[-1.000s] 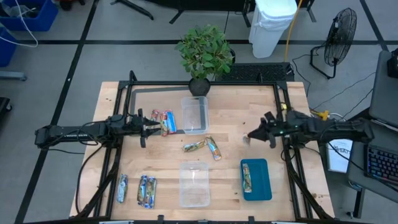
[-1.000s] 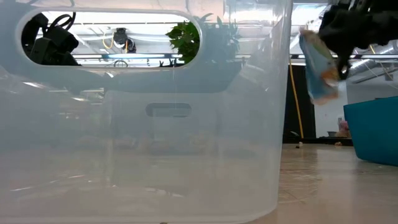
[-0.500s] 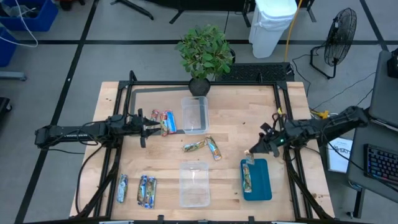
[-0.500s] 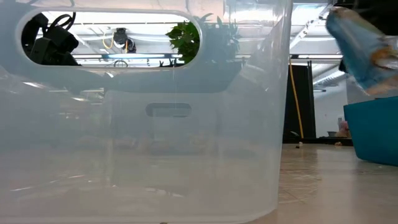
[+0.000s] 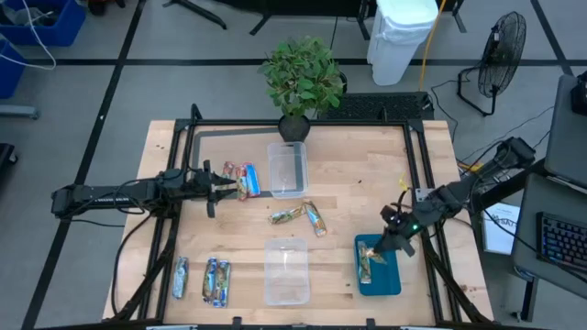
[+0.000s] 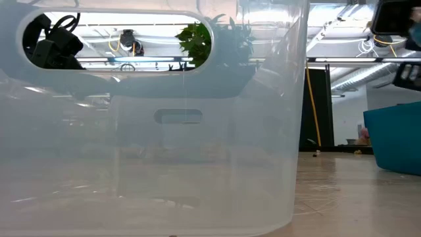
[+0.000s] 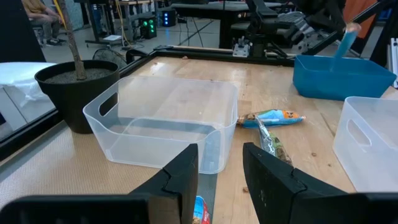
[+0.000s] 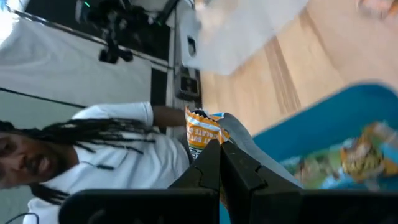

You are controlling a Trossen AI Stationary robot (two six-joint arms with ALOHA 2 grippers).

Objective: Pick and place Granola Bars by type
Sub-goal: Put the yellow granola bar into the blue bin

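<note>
The right gripper (image 5: 378, 249) hangs over the flat teal rectangular tray (image 5: 387, 275), pinching a silvery-teal wrapped granola bar (image 8: 208, 138). One bar (image 5: 364, 263) lies in the tray already. The left gripper (image 5: 223, 180) waits part-open and empty by the far-left red-blue bars (image 5: 242, 180), and I count about seven bars unsorted.

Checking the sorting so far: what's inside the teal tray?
One green-gold granola bar lies in the teal tray. The right claw holds a second bar above it, hiding part of the tray floor.

Open tabletop (image 5: 353, 197) lies between the clear tubs (image 5: 286, 169), apparently unobstructed beyond two loose bars (image 5: 301, 216).

Potted plant (image 5: 301, 81) at my table's (image 5: 358, 174) far edge, two clear tubs (image 5: 286, 169) (image 5: 286, 271) mid-table, teal tray (image 5: 389, 275) by the right edge
</note>
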